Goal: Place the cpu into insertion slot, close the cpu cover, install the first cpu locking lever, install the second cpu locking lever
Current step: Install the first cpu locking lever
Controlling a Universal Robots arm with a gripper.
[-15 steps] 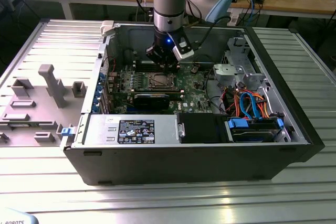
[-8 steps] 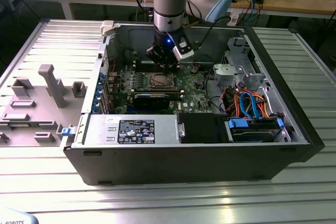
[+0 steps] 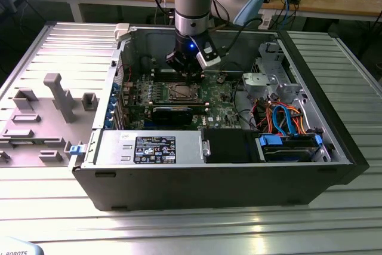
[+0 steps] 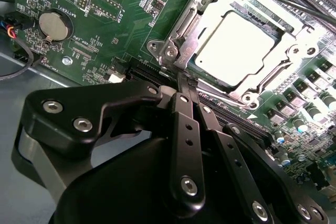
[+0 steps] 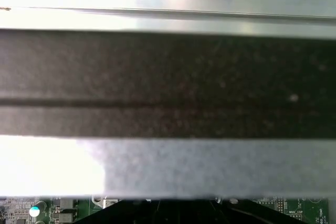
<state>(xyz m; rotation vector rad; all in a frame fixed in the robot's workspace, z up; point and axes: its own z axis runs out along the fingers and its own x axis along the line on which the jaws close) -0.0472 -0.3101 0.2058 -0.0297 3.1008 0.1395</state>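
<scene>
Exterior view first: the gripper [image 3: 190,74] hangs inside the open computer case [image 3: 334,165], just at 12 o'clock of the insertion slot [image 3: 181,92] on the green motherboard [image 3: 218,97], with a grey moulded tray [image 3: 42,117] out at 9 o'clock on the ribbed table [image 3: 197,225]. Second wrist view: the black fingers [image 4: 185,103] are pressed together with nothing between them, tips touching the silver cpu cover [image 4: 181,38], which lies flat over the cpu [image 4: 242,45] seated in the socket, a coin cell battery [image 4: 54,26] at 9 o'clock. First wrist view: the dark case wall [image 5: 168,85] runs across
</scene>
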